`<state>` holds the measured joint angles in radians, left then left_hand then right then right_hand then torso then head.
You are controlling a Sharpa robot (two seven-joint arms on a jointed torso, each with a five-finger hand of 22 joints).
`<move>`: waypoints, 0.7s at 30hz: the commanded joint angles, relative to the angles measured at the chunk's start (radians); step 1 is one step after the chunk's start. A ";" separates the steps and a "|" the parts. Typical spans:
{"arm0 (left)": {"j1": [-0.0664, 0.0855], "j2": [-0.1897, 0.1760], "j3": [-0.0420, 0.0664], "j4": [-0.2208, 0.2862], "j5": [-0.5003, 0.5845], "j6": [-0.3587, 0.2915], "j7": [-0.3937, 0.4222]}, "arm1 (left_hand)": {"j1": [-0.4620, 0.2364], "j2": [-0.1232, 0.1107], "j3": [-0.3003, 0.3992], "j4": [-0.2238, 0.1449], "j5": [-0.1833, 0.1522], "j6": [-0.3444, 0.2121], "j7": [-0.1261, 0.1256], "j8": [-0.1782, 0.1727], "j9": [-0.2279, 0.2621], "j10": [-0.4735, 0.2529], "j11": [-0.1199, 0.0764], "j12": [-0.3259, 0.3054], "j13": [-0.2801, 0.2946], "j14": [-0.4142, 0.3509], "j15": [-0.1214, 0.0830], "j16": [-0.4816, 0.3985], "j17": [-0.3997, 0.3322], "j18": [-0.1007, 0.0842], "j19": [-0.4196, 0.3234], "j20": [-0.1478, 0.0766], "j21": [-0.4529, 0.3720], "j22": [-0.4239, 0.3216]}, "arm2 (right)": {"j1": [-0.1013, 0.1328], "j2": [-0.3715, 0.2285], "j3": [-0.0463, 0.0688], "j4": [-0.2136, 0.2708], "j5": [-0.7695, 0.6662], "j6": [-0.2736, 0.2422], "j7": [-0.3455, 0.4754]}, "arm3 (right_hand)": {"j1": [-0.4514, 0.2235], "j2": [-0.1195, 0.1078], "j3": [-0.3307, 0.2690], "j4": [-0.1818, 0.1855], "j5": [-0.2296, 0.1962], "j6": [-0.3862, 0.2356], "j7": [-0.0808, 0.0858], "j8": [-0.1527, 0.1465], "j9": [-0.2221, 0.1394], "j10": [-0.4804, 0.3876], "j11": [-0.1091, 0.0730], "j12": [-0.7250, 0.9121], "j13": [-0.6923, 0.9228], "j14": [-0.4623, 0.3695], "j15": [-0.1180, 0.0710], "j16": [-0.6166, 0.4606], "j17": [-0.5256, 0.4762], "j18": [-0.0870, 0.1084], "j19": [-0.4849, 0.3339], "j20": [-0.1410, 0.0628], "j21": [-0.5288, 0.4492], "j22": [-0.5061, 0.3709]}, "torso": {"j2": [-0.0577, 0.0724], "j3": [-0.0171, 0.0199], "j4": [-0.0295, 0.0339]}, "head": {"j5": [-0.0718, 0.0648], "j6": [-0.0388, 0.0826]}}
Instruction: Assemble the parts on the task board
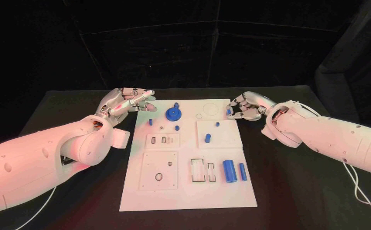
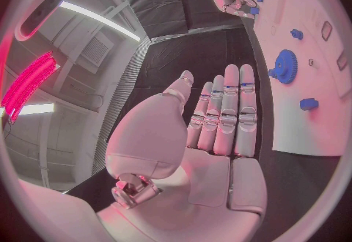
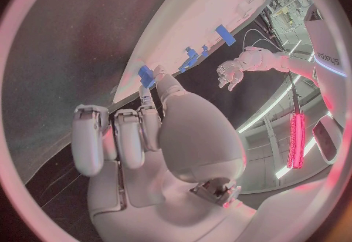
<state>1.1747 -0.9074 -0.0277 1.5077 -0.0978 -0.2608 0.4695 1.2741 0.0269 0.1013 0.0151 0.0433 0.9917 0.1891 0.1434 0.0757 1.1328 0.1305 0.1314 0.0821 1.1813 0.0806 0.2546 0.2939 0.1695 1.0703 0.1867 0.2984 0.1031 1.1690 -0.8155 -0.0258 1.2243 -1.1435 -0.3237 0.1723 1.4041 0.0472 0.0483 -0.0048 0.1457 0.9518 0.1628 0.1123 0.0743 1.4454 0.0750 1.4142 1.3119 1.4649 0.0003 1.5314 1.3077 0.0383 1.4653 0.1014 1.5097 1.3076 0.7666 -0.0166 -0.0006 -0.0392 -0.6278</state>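
Blue part [image 1: 230,111] pinched by right hand [image 1: 247,108] | left hand [image 1: 127,101] empty

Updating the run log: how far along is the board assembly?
Early. Done: nothing clearly seated, though a few small blue pieces stand mid-board. In hand: the right robot hand pinches a small blue part at the task board far right edge; the left robot hand is open, holding nothing. Left: the blue gear, the blue cylinder and the blue bar lie loose, and the near cutouts are unfilled.
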 commanded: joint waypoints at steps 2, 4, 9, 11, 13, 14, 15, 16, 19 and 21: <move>0.001 0.000 0.001 0.002 -0.004 0.014 0.001 | 0.006 0.004 0.002 -0.007 0.006 0.002 0.001 -0.006 -0.002 0.002 0.000 -0.007 0.000 0.002 -0.003 -0.006 0.001 0.014 0.007 0.000 -0.004 -0.001 | 0.002 0.002 0.000 0.000 0.006 0.006 0.004 | 0.002 0.012 0.008 -0.001 -0.008 0.011 -0.001 0.005 0.000 0.005 -0.001 0.003 0.112 0.086 -0.002 0.005 0.173 -0.012 0.050 0.002 0.007 0.139 | 0.000 0.0003 -0.0007 | 0.000 -0.001; 0.001 0.000 0.001 0.002 -0.004 0.014 0.000 | 0.006 0.004 0.002 -0.007 0.006 0.002 0.001 -0.006 -0.002 0.002 0.000 -0.007 0.000 0.002 -0.003 -0.006 0.001 0.014 0.007 0.000 -0.004 -0.001 | 0.002 0.002 0.000 -0.001 0.002 0.010 0.003 | 0.003 0.012 0.010 -0.003 -0.009 0.012 -0.001 0.005 0.000 0.006 -0.001 0.004 0.112 0.086 -0.003 0.005 0.173 -0.012 0.051 0.002 0.007 0.139 | 0.000 0.0000 -0.0007 | -0.001 0.000; 0.001 -0.001 0.000 0.002 -0.004 0.014 0.000 | 0.005 0.004 0.002 -0.007 0.006 0.002 0.002 -0.007 -0.002 0.001 0.001 -0.009 -0.001 0.002 -0.003 -0.007 0.002 0.014 0.007 0.000 -0.005 -0.002 | 0.002 0.004 0.000 -0.002 -0.004 0.016 0.000 | 0.004 0.008 0.011 -0.007 -0.013 0.014 -0.002 0.005 -0.001 0.006 -0.002 0.004 0.113 0.087 -0.003 0.006 0.175 -0.012 0.051 0.001 0.008 0.141 | 0.000 0.0003 -0.0010 | -0.001 -0.002; 0.001 -0.001 0.000 0.002 -0.004 0.014 0.000 | 0.005 0.004 0.002 -0.007 0.006 0.002 0.002 -0.007 -0.002 0.001 0.001 -0.009 -0.001 0.002 -0.003 -0.007 0.002 0.014 0.007 0.000 -0.005 -0.002 | 0.002 0.005 0.000 -0.002 -0.007 0.018 -0.002 | 0.004 0.006 0.011 -0.008 -0.014 0.015 -0.002 0.005 -0.001 0.006 -0.002 0.004 0.113 0.087 -0.003 0.006 0.176 -0.012 0.051 0.001 0.008 0.141 | 0.000 0.0002 -0.0009 | -0.002 -0.002; 0.001 -0.001 0.000 0.002 -0.004 0.014 0.000 | 0.005 0.004 0.002 -0.007 0.006 0.002 0.002 -0.007 -0.002 0.001 0.001 -0.009 -0.001 0.002 -0.003 -0.007 0.002 0.014 0.007 0.000 -0.005 -0.002 | 0.002 0.006 0.000 -0.002 -0.011 0.019 -0.003 | 0.004 0.006 0.011 -0.008 -0.014 0.015 -0.002 0.005 -0.001 0.006 -0.002 0.004 0.113 0.087 -0.003 0.006 0.176 -0.012 0.051 0.001 0.008 0.141 | 0.000 0.0006 -0.0006 | -0.002 -0.003; 0.001 -0.001 0.000 0.002 -0.004 0.015 0.000 | 0.005 0.004 0.002 -0.007 0.006 0.002 0.002 -0.007 -0.002 0.001 0.001 -0.009 -0.001 0.002 -0.003 -0.007 0.002 0.014 0.007 0.000 -0.005 -0.002 | 0.002 0.007 0.000 -0.002 -0.013 0.019 -0.005 | 0.004 0.005 0.012 -0.009 -0.014 0.015 -0.002 0.005 -0.001 0.006 -0.002 0.004 0.113 0.087 -0.003 0.006 0.176 -0.012 0.052 0.001 0.008 0.141 | 0.000 0.0004 -0.0006 | -0.001 -0.003; 0.001 -0.002 0.000 0.002 -0.004 0.015 0.000 | 0.005 0.004 0.002 -0.007 0.006 0.002 0.002 -0.007 -0.002 0.001 0.001 -0.009 -0.001 0.002 -0.003 -0.007 0.002 0.014 0.007 0.000 -0.005 -0.002 | 0.002 0.007 0.000 -0.003 -0.016 0.018 -0.006 | 0.004 0.005 0.012 -0.009 -0.014 0.015 -0.002 0.005 -0.001 0.006 -0.002 0.004 0.113 0.087 -0.004 0.006 0.176 -0.012 0.052 0.001 0.008 0.141 | 0.000 0.0003 -0.0004 | -0.001 -0.003; 0.001 -0.002 0.000 0.002 -0.004 0.014 0.000 | 0.005 0.004 0.002 -0.007 0.006 0.002 0.002 -0.007 -0.002 0.001 0.001 -0.009 -0.001 0.002 -0.003 -0.007 0.002 0.014 0.007 0.000 -0.005 -0.002 | 0.002 0.008 0.000 -0.003 -0.019 0.017 -0.009 | 0.005 0.005 0.013 -0.010 -0.014 0.018 -0.003 0.006 -0.001 0.006 -0.003 0.005 0.113 0.087 -0.004 0.006 0.177 -0.012 0.052 0.001 0.008 0.142 | 0.000 0.0003 -0.0002 | -0.002 -0.003; 0.001 -0.002 0.000 0.003 -0.004 0.015 0.000 | 0.005 0.004 0.002 -0.007 0.006 0.002 0.002 -0.007 -0.002 0.001 0.001 -0.009 -0.001 0.002 -0.003 -0.007 0.002 0.014 0.007 0.000 -0.005 -0.002 | 0.002 0.008 0.000 -0.003 -0.032 0.012 -0.018 | 0.007 0.010 0.021 -0.014 -0.014 0.032 -0.006 0.012 0.000 0.007 -0.006 0.005 0.114 0.087 -0.006 0.007 0.178 -0.012 0.052 -0.001 0.009 0.142 | 0.000 0.0005 0.0003 | -0.003 -0.004; 0.001 -0.003 0.000 0.004 -0.004 0.014 0.000 | 0.005 0.004 0.002 -0.007 0.006 0.002 0.002 -0.007 -0.002 0.001 0.001 -0.009 -0.001 0.002 -0.003 -0.007 0.002 0.014 0.007 0.000 -0.005 -0.002 | 0.002 0.009 0.000 -0.004 -0.042 0.007 -0.025 | 0.008 0.012 0.027 -0.018 -0.014 0.042 -0.010 0.016 0.000 0.007 -0.009 0.005 0.114 0.087 -0.008 0.007 0.179 -0.012 0.052 -0.002 0.009 0.143 | 0.000 0.0000 0.0001 | -0.003 -0.006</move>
<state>1.1747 -0.9098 -0.0281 1.5090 -0.0978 -0.2588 0.4675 1.2741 0.0269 0.1013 0.0151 0.0433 0.9917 0.1891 0.1395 0.0747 1.1328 0.1305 0.1258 0.0821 1.1813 0.0806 0.2508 0.2948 0.1695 1.0699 0.1871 0.2984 0.1022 1.1689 -0.8077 -0.0257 1.2203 -1.1603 -0.3151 0.1611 1.4083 0.0506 0.0709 -0.0217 0.1369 0.9906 0.1523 0.1239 0.0740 1.4507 0.0696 1.4202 1.3113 1.4649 0.0002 1.5313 1.3075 0.0382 1.4653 0.1014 1.5133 1.3074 0.7666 -0.0163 -0.0012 -0.0417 -0.6325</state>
